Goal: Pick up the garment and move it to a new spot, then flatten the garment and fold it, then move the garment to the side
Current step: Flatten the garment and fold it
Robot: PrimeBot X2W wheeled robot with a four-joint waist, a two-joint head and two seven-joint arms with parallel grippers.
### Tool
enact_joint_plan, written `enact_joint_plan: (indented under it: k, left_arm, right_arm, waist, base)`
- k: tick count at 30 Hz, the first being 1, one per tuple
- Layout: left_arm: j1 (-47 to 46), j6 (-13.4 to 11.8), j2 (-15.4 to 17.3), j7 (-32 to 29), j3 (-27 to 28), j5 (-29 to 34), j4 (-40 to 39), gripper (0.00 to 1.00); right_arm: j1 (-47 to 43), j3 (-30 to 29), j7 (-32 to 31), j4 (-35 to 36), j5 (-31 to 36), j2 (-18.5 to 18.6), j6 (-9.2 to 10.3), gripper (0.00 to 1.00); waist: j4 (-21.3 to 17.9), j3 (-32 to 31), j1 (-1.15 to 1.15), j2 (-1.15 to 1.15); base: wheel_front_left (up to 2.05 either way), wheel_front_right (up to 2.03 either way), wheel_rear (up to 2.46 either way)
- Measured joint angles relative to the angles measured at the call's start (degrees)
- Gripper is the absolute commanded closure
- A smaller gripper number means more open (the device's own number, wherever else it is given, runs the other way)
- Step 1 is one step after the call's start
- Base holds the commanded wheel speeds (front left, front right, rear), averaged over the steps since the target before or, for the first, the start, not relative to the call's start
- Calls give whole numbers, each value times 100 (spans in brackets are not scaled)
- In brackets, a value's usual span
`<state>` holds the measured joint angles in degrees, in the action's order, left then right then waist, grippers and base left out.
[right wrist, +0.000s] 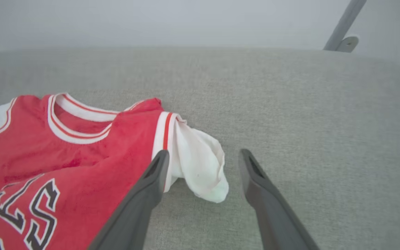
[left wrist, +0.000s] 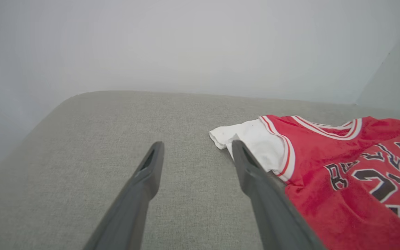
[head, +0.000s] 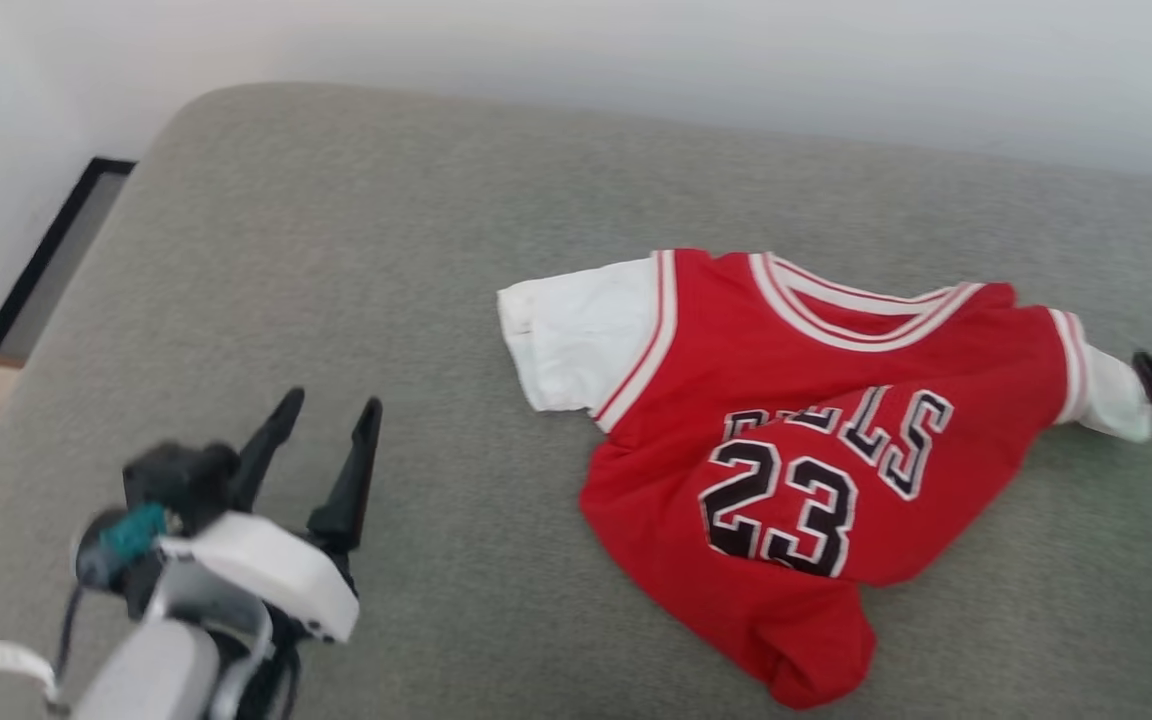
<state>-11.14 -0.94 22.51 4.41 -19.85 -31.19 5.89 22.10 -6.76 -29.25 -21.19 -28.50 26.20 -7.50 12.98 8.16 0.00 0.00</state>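
Left end effector (head: 331, 402), right end effector (right wrist: 203, 152), two, both spread, empty; one garment (head: 796, 400), one cushion (head: 386, 250)

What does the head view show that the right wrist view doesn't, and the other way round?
Extra in the head view: the open left gripper, the whole 23 on the jersey, its bunched hem, and a dark frame by the wall. Extra in the right wrist view: a grey pole at the top right. Shared: the jersey's collar, a white sleeve, the grey cushion and the open right gripper at that sleeve.
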Motion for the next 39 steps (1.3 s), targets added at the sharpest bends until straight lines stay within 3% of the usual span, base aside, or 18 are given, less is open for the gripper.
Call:
enact_joint_plan:
  k: [6, 18, 30, 35, 39]
  left_arm:
    - [-603, 332, 427, -857, -44, -153, -23, 0]
    - [-2137, 737, 799, -2469, -298, -740, 825, 0]
    - [-3644, 806, 812, -4228, -857, -1034, 2791, 0]
    - [-3961, 649, 789, -4943, -1005, -1015, 3698, 0]
    - [-4200, 609, 756, -5055, -1053, -993, 4185, 0]
  right_arm:
    - [-364, -180, 689, 1021, 323, -534, 0, 0]
    - [-763, 42, 2165, 2167, 955, -1156, 1, 0]
    - [-975, 257, 3037, 2660, 1354, -1824, 0, 0]
    - [-1013, 330, 3087, 2653, 1306, -1912, 1, 0]
    - [-1009, 576, 3060, 2624, 1123, -1857, -1, 0]
  waist:
    - [-408, -63, 0, 0]
    - [-1257, 23, 0, 0]
    - [-1967, 420, 0, 0]
    - [-2224, 602, 0, 0]
    - [-2374, 769, 0, 0]
  base:
    - [0, 0, 0]
    - [0, 0, 0]
    - [0, 0, 0]
    - [0, 0, 0]
    - [0, 0, 0]
